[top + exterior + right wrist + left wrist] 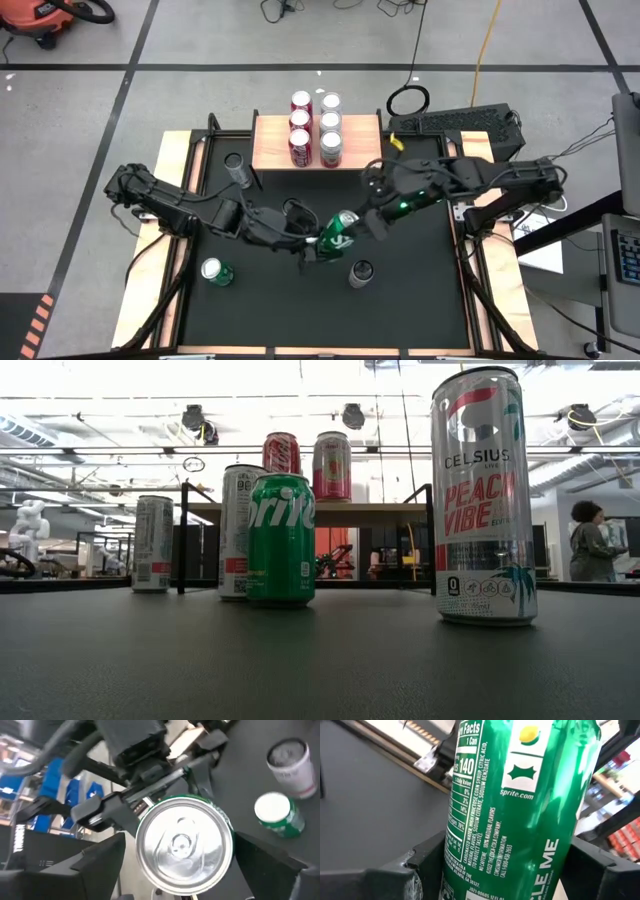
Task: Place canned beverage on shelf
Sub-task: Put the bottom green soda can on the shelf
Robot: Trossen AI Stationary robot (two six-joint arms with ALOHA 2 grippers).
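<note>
While both grippers flank Sprite can (340, 232), mat centre.

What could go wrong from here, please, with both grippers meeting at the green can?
The green Sprite can sits tilted between the left gripper and the right gripper above the mat; a mistimed release during the handover could drop it. The shelf already holds six cans in two rows, so placing another could knock them. A grey can standing just below might be clipped by either arm.
</note>
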